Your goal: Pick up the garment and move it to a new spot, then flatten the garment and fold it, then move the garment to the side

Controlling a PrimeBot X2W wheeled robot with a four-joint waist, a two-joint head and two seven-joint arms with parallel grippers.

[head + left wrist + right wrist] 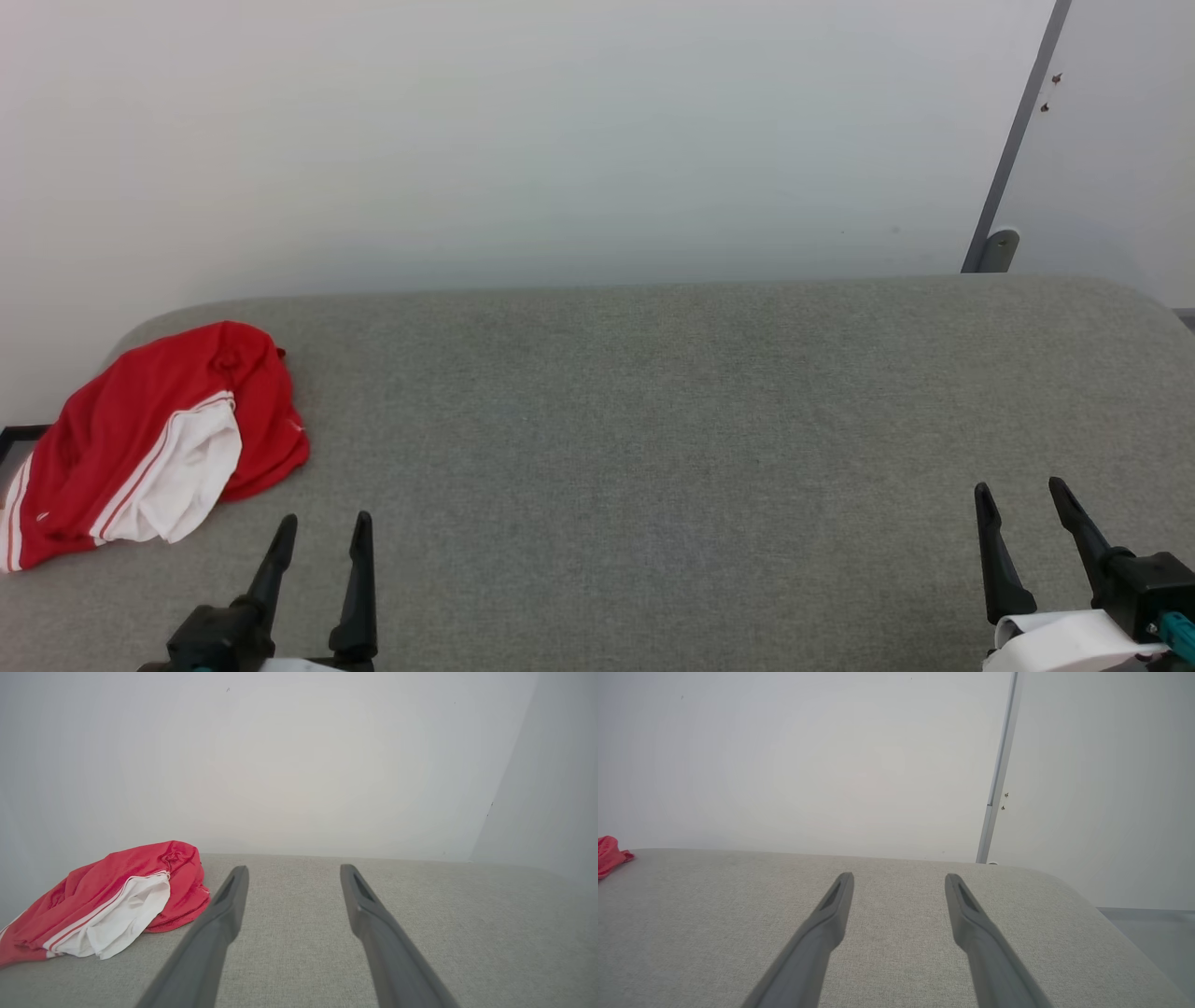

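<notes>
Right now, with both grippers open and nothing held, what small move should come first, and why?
Probably ease the left gripper forward and leftward toward the garment. It lies bunched near the left edge of the grey padded surface, untouched, close to that open gripper; the right gripper, also open, sits far across.

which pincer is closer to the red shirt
The left pincer: it is close by the red shirt at the left end of the grey surface, while the right pincer is far across at the other side. Both stand open.
</notes>
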